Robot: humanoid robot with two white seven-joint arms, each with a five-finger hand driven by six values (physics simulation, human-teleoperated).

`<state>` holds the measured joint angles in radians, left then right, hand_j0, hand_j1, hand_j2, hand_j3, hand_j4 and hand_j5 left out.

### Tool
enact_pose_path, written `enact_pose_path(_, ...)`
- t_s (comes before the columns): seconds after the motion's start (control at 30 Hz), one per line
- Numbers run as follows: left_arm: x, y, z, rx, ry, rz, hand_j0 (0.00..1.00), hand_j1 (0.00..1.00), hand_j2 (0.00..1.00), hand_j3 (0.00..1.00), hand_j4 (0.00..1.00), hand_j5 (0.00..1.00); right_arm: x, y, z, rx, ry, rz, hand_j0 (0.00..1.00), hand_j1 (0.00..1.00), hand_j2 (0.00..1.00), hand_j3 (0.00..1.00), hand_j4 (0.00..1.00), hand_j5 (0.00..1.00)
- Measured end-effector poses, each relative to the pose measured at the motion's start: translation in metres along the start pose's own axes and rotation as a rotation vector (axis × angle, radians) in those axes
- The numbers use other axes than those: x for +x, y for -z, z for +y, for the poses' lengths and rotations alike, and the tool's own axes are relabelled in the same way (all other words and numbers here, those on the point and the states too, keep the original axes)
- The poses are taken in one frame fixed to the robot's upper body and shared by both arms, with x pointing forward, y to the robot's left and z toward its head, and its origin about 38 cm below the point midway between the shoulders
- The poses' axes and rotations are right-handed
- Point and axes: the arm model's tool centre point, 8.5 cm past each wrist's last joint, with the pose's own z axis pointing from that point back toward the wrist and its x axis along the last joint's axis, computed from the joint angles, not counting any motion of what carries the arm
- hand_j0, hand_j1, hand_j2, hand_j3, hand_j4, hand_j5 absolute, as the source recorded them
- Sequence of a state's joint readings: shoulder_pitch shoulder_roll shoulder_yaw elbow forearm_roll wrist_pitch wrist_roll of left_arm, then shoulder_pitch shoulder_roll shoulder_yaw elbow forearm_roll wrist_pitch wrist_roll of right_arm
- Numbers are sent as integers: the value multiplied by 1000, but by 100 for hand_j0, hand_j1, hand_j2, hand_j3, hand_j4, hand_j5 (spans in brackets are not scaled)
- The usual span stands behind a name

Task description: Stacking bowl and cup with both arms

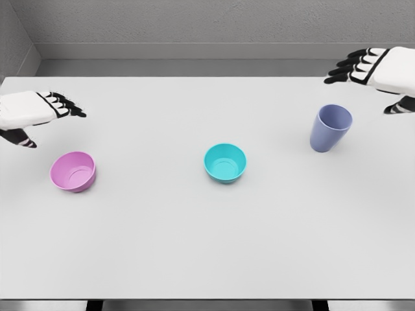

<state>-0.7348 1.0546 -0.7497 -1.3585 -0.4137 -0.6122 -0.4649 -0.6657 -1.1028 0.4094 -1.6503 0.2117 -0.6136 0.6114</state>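
On the white table (194, 246), nothing's stacked yet — your spread left hand (32, 110) hovers at nine o'clock near the pink bowl (73, 171), your spread right hand (379, 68) at two o'clock above the blue cup (330, 127), teal bowl (225, 162) at centre.

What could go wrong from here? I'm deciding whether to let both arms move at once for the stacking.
1. The blue cup stands upright near the right hand; a sideways approach with its open fingers could tip it.
2. The pink bowl sits close below the left hand and might slide if nudged.
3. Both arms heading for the teal bowl in the middle could collide.

Probably a simulated lab: bare white table (207, 246), grey walls (194, 23).
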Motion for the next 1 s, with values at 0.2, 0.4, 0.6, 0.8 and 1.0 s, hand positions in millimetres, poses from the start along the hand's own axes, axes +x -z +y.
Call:
enact_pose_path(0.2,6,4,-17,-131,-14,-27,100,100,100,100,100,100,1,14,2,34,-42,-3,100,100,100,100,100,100)
enact_pose_path(0.4,17,19,-17,-117,-34,-71,100,100,100,100,100,100,4,24,14,64,-34,-20,100,100,100,100,100,100)
enact_pose_path(0.6,17,18,-20,-126,-40,-71,100,100,100,100,100,100,3,37,29,102,-32,-17,100,100,100,100,100,100)
enact_pose_path(0.8,22,23,-25,-138,-43,-90,100,100,100,100,100,100,8,51,40,133,-41,-33,100,100,100,100,100,100)
enact_pose_path(1.0,31,30,-31,-146,-47,-116,100,100,100,100,100,100,1,52,42,141,-32,-16,100,100,100,100,100,100)
